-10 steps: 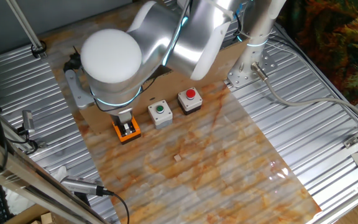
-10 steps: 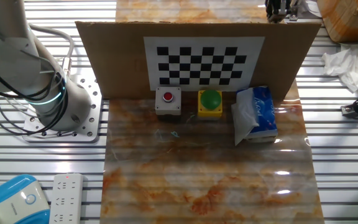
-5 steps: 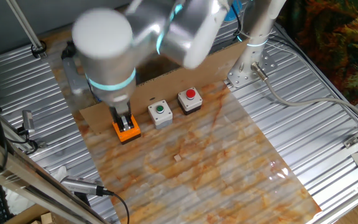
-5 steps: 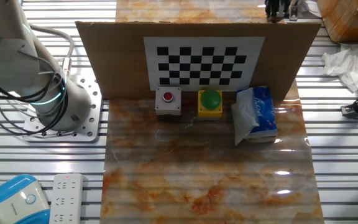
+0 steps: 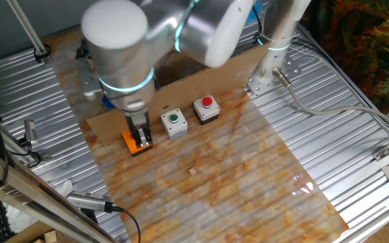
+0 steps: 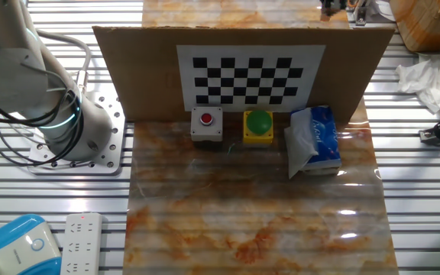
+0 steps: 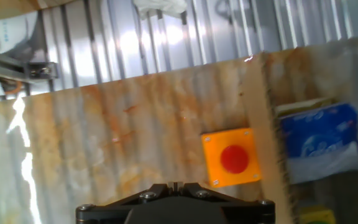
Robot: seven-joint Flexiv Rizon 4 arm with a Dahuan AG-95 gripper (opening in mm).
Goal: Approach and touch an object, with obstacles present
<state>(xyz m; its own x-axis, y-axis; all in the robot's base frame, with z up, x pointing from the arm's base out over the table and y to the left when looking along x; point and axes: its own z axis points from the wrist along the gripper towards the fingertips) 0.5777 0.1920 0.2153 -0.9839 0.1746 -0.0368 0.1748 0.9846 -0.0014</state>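
An orange box with a red button (image 5: 135,143) (image 7: 232,158) lies on the marbled board, close against the long brown cardboard strip (image 5: 201,75) (image 7: 264,130). My gripper (image 5: 139,129) (image 7: 174,185) hangs over the box with its jaws shut and nothing between them. In the hand view the box lies to the right of the jaws. The fingers do not touch it. In the other fixed view the cardboard strip (image 6: 357,69) stands upright and hides the orange box. Only the gripper's fingertips show behind it.
A grey box with a green button (image 5: 174,123) and one with a red button (image 5: 206,109) sit to the right of the orange box. Behind the cardboard are a blue tissue pack (image 6: 316,140) (image 7: 319,138), a yellow box (image 6: 258,126) and a red-button box (image 6: 206,124).
The arm's elbow swung back and up. The gripper stayed over the orange box and shifted slightly to the right in the one fixed view.
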